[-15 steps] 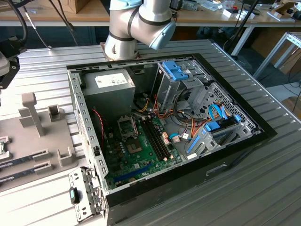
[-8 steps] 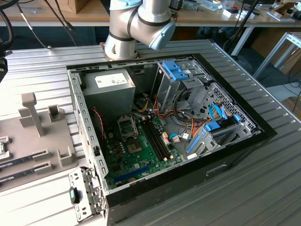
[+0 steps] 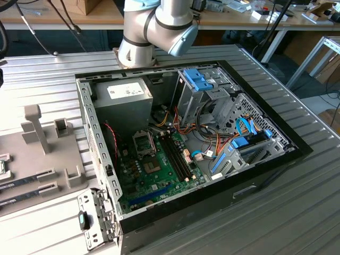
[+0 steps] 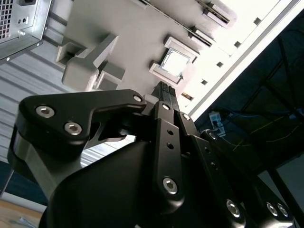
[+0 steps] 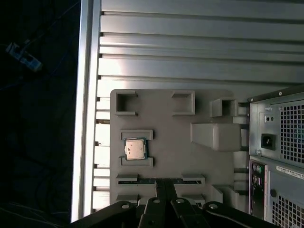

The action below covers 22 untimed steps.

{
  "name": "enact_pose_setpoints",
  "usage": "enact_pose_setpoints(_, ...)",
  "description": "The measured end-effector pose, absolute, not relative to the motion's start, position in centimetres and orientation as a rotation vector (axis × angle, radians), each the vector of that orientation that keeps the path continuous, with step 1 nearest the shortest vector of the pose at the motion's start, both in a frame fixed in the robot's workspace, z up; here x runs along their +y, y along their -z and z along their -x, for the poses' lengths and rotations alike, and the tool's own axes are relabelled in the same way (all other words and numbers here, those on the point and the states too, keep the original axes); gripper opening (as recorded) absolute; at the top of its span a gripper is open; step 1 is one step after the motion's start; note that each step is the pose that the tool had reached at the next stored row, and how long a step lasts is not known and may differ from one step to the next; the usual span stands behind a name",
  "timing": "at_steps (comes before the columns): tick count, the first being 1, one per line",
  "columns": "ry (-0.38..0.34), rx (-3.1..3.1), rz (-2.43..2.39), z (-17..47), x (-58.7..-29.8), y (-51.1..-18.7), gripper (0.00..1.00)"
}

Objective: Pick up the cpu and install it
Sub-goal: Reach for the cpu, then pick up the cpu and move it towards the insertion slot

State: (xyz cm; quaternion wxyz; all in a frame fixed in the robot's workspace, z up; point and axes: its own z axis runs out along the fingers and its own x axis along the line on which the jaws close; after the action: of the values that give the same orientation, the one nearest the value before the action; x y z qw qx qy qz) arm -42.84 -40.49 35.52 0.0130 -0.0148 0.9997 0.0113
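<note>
Fingers [image 5: 160, 189] closed on nothing, hovering above grey fixture tray [image 5: 209, 166]. cpu [image 5: 135, 149] sits in its nest [image 5: 137, 134] just ahead of the fingertips, off to one side. Best to centre squarely and grip chip edges, not nest walls.

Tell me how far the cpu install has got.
Nothing looks done yet: the cpu lies in its nest on the grey tray, untouched. The end effector hovers above the tray, shut and empty, near the cpu. Pickup and seating in the computer case remain.
</note>
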Motion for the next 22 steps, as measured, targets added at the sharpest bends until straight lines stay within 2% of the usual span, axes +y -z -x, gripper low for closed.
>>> enact_pose_setpoints(20,-0.035,3.115,0.046,42.86,-40.48,-34.90,0.11)
enact_pose_setpoints(21,-0.035,3.115,0.046,42.86,-40.48,-34.90,0.11)
enact_pose_setpoints(22,-0.035,3.115,0.046,42.85,-40.48,-34.90,0.17)
